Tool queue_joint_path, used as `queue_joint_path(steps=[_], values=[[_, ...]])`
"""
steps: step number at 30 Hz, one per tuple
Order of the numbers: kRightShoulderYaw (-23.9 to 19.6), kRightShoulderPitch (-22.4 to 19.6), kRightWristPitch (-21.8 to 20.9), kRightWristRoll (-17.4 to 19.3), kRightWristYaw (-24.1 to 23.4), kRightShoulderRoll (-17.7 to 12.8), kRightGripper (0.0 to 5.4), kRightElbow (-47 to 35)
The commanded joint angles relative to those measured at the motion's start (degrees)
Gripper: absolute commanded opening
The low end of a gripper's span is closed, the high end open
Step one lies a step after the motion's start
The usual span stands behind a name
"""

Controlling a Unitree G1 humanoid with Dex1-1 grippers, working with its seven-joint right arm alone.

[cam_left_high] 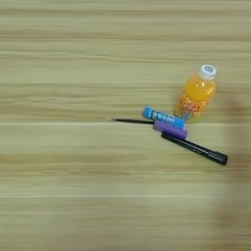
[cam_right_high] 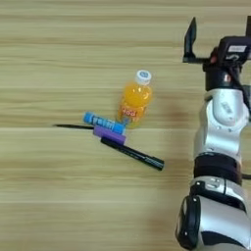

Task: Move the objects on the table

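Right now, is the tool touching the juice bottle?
Apart. The right eye view shows bare table between the tool and the juice bottle.

The silver right arm reaches up along the surface's right edge (only the right eye view shows it), its end effector (cam_right_high: 219,37) spread wide, black fingers (cam_right_high: 190,37) pointing toward the far edge
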Motion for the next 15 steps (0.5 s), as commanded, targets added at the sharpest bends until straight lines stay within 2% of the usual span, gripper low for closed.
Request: queue_joint_path(steps=[1,15], values=[[1.5,-2.6,-4.6,-1.9,-2.2,-1.4,5.31,0.0],[3.4,-2.9,-9.3,-2.6,-4.9,-1.7,5.31,6.8]])
